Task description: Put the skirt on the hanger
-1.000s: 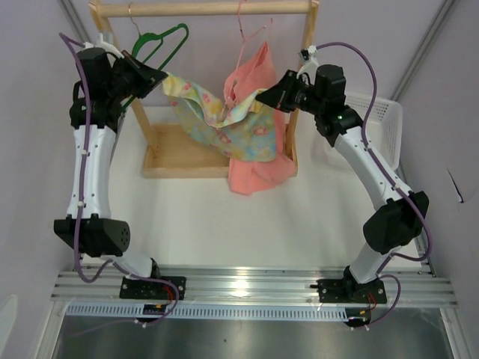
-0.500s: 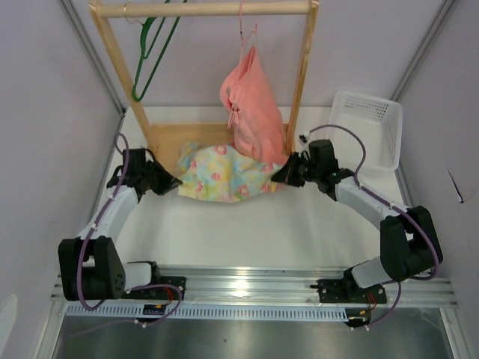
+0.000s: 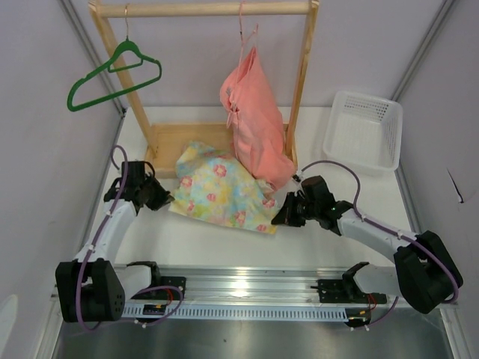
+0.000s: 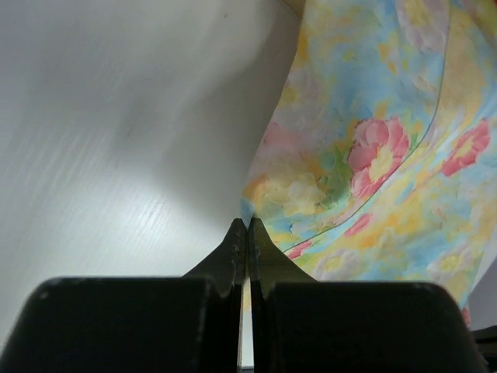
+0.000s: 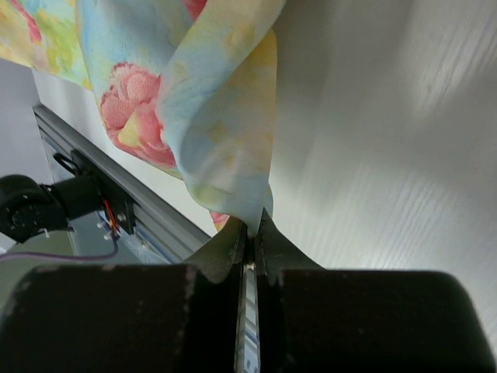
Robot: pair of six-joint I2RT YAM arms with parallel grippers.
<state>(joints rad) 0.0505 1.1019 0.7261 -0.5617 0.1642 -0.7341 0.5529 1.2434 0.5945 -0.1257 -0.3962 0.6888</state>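
The flower-print skirt lies spread on the white table in front of the wooden rack. My left gripper sits low at its left corner, jaws shut with the cloth's tip pinched between them; in the left wrist view the skirt fans out from the left gripper. My right gripper is shut on the near right corner, and the skirt bunches up out of the right gripper. The green hanger hangs from the rack's rod at far left, apart from both grippers.
A wooden rack stands behind the skirt. A salmon-pink garment hangs from its rod, its hem close to the skirt's far right side. A white basket sits at the back right. The aluminium rail runs along the near edge.
Both arms came down from rack height to the table with the skirt stretched between them, then drew nearer; the skirt now rests flat. The green hanger swung round to face the camera.
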